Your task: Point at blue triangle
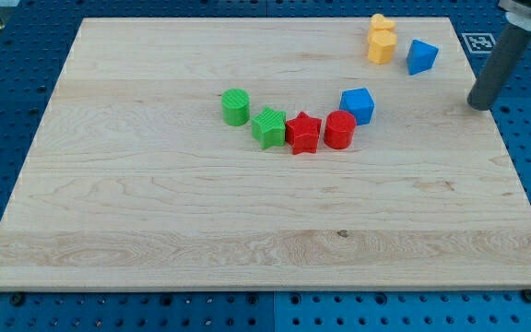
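Note:
The blue triangle (421, 56) lies near the view's top right of the wooden board (155, 221), just right of two yellow blocks. My tip (480, 105) is the lower end of the dark rod at the board's right edge. It stands to the right of and below the blue triangle, apart from it. It touches no block.
A yellow heart-like block (381, 22) and a yellow hexagon (382, 44) sit left of the triangle. A blue cube (358, 105), red cylinder (339, 129), red star (303, 133), green star (268, 127) and green cylinder (236, 107) form an arc mid-board.

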Controlling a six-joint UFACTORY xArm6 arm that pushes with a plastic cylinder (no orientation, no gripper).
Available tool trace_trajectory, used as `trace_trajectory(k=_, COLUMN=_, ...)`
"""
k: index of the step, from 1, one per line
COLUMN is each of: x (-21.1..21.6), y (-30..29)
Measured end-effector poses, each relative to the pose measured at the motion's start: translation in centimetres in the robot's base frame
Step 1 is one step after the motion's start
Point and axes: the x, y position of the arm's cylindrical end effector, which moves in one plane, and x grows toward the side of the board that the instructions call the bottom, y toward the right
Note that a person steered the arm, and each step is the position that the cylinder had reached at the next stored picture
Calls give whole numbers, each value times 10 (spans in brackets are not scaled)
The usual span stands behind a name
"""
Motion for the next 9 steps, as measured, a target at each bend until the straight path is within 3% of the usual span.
trace_trajectory(k=4, x=-3, y=52)
trace_trajectory(k=9, x=-3, y=52)
